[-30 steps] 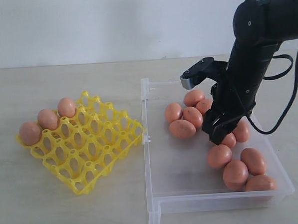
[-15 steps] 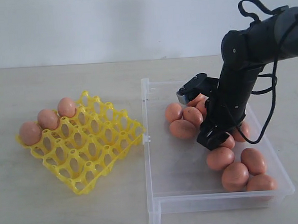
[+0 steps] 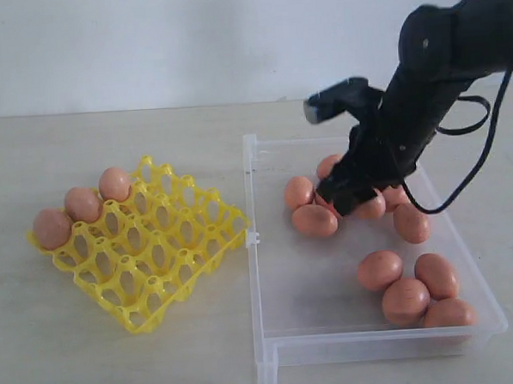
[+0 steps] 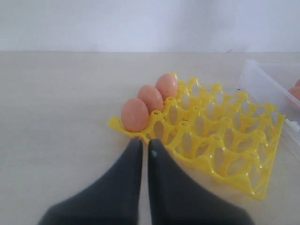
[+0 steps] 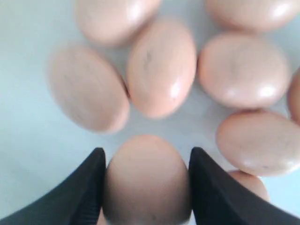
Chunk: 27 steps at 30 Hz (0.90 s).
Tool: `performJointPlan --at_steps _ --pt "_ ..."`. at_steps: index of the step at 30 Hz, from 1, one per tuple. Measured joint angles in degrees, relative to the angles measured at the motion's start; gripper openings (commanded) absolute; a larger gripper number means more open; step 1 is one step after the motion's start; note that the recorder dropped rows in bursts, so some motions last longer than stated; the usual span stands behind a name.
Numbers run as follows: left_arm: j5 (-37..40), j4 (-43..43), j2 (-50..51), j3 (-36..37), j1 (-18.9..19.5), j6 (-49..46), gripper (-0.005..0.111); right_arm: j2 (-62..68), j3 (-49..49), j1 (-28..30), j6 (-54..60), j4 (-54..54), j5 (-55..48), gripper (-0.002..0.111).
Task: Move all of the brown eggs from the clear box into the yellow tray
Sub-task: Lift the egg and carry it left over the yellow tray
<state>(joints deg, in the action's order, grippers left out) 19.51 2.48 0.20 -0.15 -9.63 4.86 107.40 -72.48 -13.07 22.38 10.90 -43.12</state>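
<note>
Pale tabletop (image 3: 120, 371), seen by ext. cam.

Left side: yellow tray (image 3: 136, 321), set at an angle. Three brown eggs (image 3: 82, 204) seated in a row along its far-left edge. All other cups empty.

Right side: clear box (image 3: 256, 244), just beside the tray. Tray's nearest corner close to the box wall; touching or not, cannot tell. Approx. ten eggs loose on the box floor: a far bunch under the right arm, a near bunch (image 3: 406, 300) of four at the near-right corner.

Right gripper (image 3: 347, 197): black, reaching down into the far bunch. In its wrist cam, two dark fingers (image 5: 84, 197) flanking a gripped egg (image 5: 146, 183) and seemingly pressed on both its sides, so clamped on that egg as far as visible. Raised off the box floor or not: cannot tell. Neighbour eggs close around it.

Left gripper (image 4: 144, 140): jaws together, nothing between them, pointed at the tray's row of three from near its edge. Not seen in ext. cam.

Progress, as a judgement: early. Three eggs placed, a fourth at the grab stage, approx. ten to go. Next likely need: lift w/o knocking neighbours, clear the low wall, set down in a free cup.
</note>
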Motion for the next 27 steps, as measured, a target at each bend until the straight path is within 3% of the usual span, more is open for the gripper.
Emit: performJointPlan --at_steps 3,6,11,13,15,17,18,20,23,24,27 --pt "0.0 0.0 0.0 0.0 0.0 0.0 0.004 -8.07 0.0 -0.44 1.52 19.15 3.97 0.0" --pt "0.0 0.0 0.0 0.0 0.0 0.0 0.004 -12.06 0.0 -5.52 7.27 29.36 10.32 0.0" --pt "0.0 0.0 0.0 0.0 0.0 0.0 0.004 -12.61 0.0 -22.45 19.11 38.13 20.95 0.0" --pt "0.0 0.0 0.0 0.0 0.0 0.0 0.004 -12.09 0.0 -29.34 22.14 39.28 31.74 0.0" --pt "0.0 0.0 0.0 0.0 0.0 0.0 0.004 -10.8 0.0 -35.63 21.6 39.8 49.18 0.0" --pt "0.0 0.0 0.0 0.0 0.0 0.0 0.004 -9.33 0.0 -40.28 13.98 40.21 67.77 0.0" --pt "0.0 0.0 0.0 0.0 0.0 0.0 0.004 -8.51 0.0 -42.16 3.95 39.43 77.46 0.0" --pt "0.0 0.0 0.0 0.0 0.0 0.0 0.004 -7.3 0.0 -42.42 -13.82 34.21 85.56 0.0" --pt "0.0 0.0 0.0 0.0 0.0 0.0 0.004 -5.99 0.0 -40.54 -31.11 19.93 85.39 0.0" --pt "0.0 0.0 0.0 0.0 0.0 0.0 0.004 -4.98 0.0 -38.25 -45.71 4.59 83.76 0.0" --pt "0.0 0.0 0.0 0.0 0.0 0.0 0.004 -2.81 0.0 -33.37 -68.58 -16.83 85.05 0.0"
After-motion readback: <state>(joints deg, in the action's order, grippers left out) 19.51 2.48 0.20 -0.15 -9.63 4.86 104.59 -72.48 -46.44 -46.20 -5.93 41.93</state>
